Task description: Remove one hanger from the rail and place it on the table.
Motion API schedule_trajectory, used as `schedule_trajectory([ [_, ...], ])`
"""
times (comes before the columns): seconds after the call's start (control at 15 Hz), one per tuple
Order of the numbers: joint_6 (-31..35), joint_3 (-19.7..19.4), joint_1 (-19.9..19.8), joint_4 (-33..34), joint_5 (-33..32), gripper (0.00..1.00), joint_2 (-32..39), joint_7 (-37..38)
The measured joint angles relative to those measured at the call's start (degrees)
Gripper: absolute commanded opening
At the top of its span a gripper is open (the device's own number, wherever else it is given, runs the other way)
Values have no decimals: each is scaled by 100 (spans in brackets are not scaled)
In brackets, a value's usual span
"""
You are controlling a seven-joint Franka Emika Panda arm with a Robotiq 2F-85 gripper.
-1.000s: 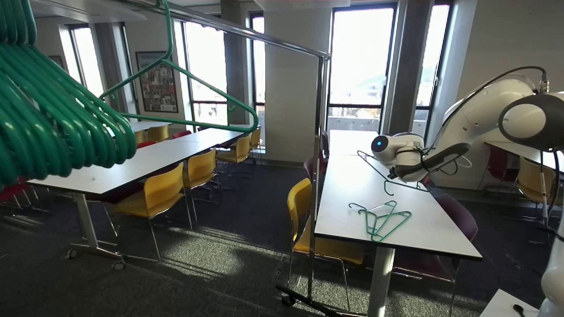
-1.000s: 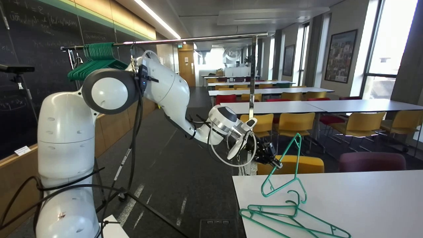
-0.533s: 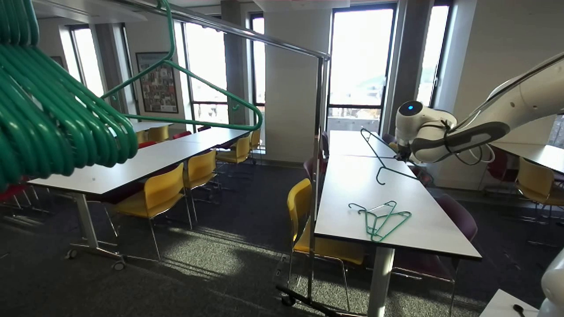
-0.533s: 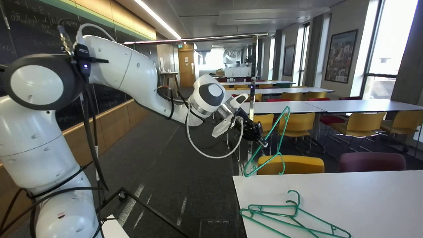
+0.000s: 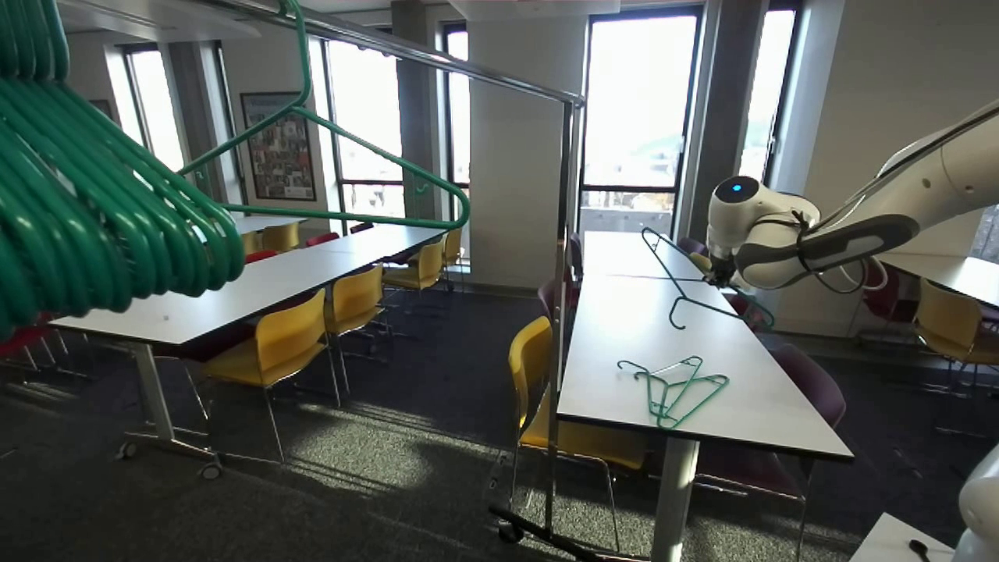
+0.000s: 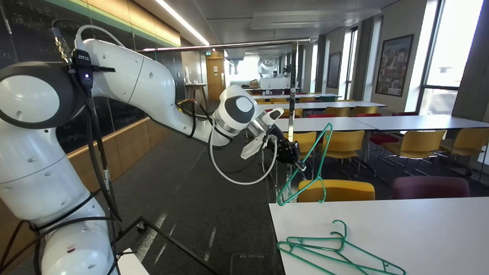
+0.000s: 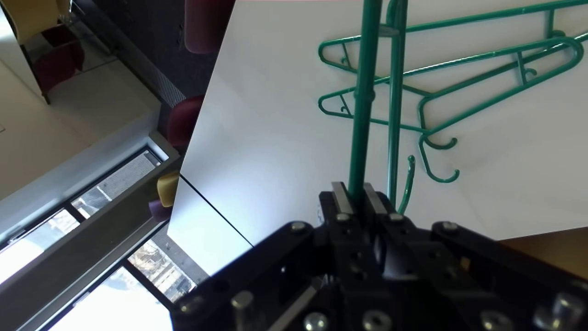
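Observation:
My gripper (image 7: 359, 196) is shut on one bar of a thin green hanger (image 7: 366, 87). In both exterior views, this held hanger (image 6: 318, 178) (image 5: 680, 297) is tilted in the air, its hook pointing down. My gripper (image 6: 301, 167) holds it above the white table (image 6: 382, 214) (image 5: 624, 312). Two green hangers (image 6: 317, 238) lie overlapping on the table top; they also show in the wrist view (image 7: 468, 60). The silver rail (image 5: 437, 56) (image 6: 229, 44) runs high up. In an exterior view, a single hanger (image 5: 375, 149) and a dense green bunch (image 5: 101, 218) hang from it.
The rack's upright pole (image 6: 292, 95) stands beyond my gripper. A yellow chair (image 6: 336, 191) and a purple chair (image 6: 430, 186) stand at the table's far side. Another long white table (image 5: 296, 273) with yellow chairs stands beyond the rack.
My gripper and the held hanger have moved up and back toward the arm's base, away from the table's middle, mostly in the first half second. The hanger on the rail has swung slightly.

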Motion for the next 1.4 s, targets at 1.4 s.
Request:
schedule_trajectory([
  [1.4, -561, -366, -24, 3274, -2372, 2, 4135, 1571],
])
